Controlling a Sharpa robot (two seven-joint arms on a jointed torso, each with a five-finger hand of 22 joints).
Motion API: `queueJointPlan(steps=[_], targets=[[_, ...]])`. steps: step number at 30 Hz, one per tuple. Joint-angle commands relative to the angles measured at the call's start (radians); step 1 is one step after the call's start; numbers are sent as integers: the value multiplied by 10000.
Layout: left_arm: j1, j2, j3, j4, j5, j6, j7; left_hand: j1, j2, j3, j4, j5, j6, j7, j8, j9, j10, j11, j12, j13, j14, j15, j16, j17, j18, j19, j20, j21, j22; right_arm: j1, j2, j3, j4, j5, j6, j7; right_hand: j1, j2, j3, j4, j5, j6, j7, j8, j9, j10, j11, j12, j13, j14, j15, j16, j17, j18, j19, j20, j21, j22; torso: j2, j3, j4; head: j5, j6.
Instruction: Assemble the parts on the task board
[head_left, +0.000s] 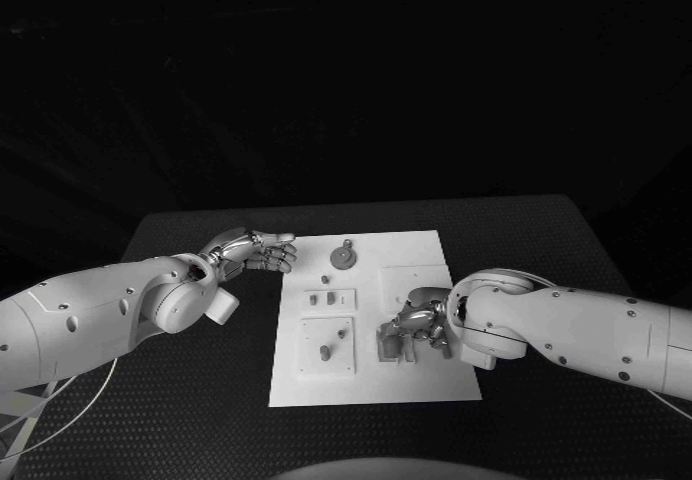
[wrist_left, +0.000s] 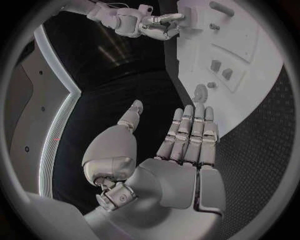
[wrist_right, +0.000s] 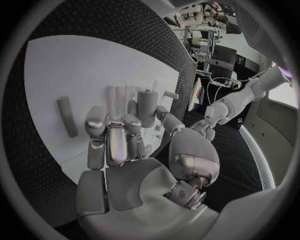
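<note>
left hand (head_left: 257, 250) hovers open just off the task board (head_left: 433, 385) edge.

Black table (head_left: 188, 232) w/ dotted mesh-textured top, under the white board.

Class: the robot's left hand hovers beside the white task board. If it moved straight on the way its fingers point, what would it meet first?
Probably the left edge of the task board: the left hand points its fingers toward it. Hand height is unclear, so it might pass above.
</note>
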Motion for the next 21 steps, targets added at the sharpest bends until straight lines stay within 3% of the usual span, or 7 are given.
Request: queueJointPlan(steps=[1, 9, 21], targets=[[11, 18, 7, 14, 75, 155, 49, -40, 45, 6, -36, -35, 24, 205, 53, 13, -54, 15, 45, -9, -61, 4, -40, 11, 19, -56, 21, 17, -10, -30, 43, -5, -17, -100, 62, -6, -33, -233, 8, 112, -20, 71, 21, -62, -17, -15, -31, -41, 16, -17, -60, -63, 5, 1140, 46, 53, -70, -10, -4, -1, -6, 27, -22], [11, 9, 7, 17, 75, 170, 39, -38, 47, 9, -46, -35, 31, 203, 58, 15, -55, 15, 46, -11, -61, 4, -41, 13, 19, -57, 22, 17, -9, -44, 43, -9, -70, -139, 117, -48, -163, -566, 96, 381, -22, 62, 26, -103, -8, -28, -27, -58, 30, -44, -59, -94, -12, 1140, 48, 35, -104, -8, -1, -9, 2, 73, -61], [11, 14, 7, 11, 75, 152, 61, -37, 43, 10, -60, -35, 35, 200, 63, 18, -56, 16, 46, -13, -62, 5, -43, 16, 19, -58, 23, 18, -9, -75, 88, -20, -84, -223, 211, -77, -150, -695, 161, 453, -23, 21, 42, -138, -5, -66, -13, -82, 35, -130, -49, -133, -98, 1140, 25, 27, -131, -4, -4, 0, -10, 101, -91]])
